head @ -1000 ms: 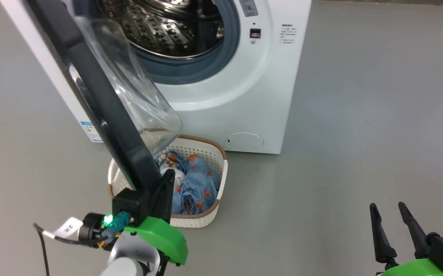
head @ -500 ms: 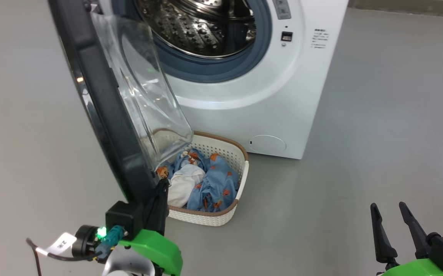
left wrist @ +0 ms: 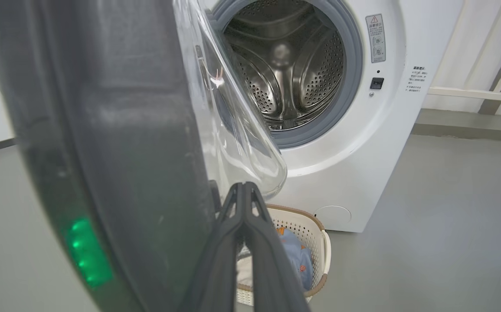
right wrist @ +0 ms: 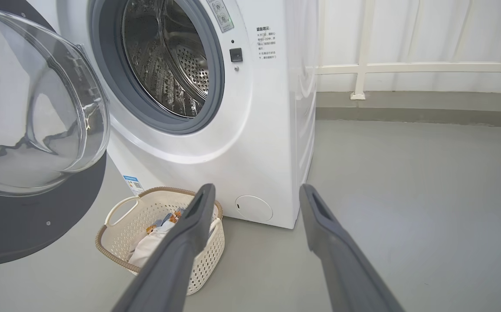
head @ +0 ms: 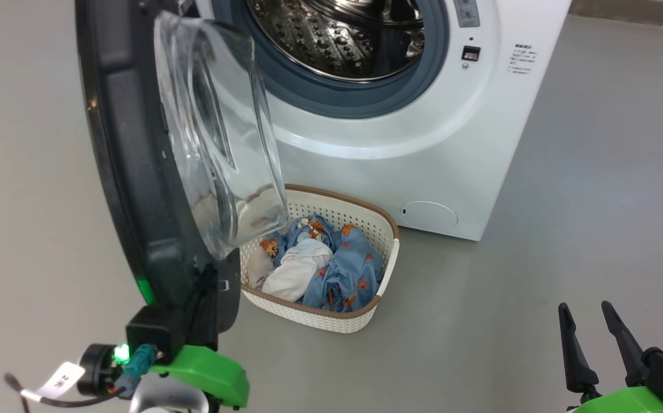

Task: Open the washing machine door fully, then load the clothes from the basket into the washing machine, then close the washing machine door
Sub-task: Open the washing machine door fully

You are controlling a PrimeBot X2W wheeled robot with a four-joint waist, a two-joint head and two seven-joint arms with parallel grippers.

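Observation:
The washing machine [head: 423,149] stands with its steel drum [head: 354,34] exposed. The washing machine door [head: 119,143] is swung out to the left, its glass bowl [head: 216,132] hanging over the basket's left end. My left gripper [head: 208,281] is shut, holds nothing, and presses against the door's lower inner edge; its closed fingers [left wrist: 243,203] lie beside the black rim [left wrist: 103,130]. The basket [head: 308,312] sits on the floor before the machine, holding the clothes [head: 342,269], blue printed fabric and a white garment [head: 297,269]. My right gripper [head: 592,312] is open at lower right, pointing forward to the right of the basket [right wrist: 120,225].
Grey floor [head: 595,201] stretches wide to the machine's right. A white railing [right wrist: 406,67] and a wall run behind the machine. The open door [right wrist: 24,225] overhangs the space left of the basket.
The door has swung wider from the drum opening with my left gripper against it, uncovering more of the basket. The head view has shifted, moving the machine rightward in the picture. My right gripper is unchanged.

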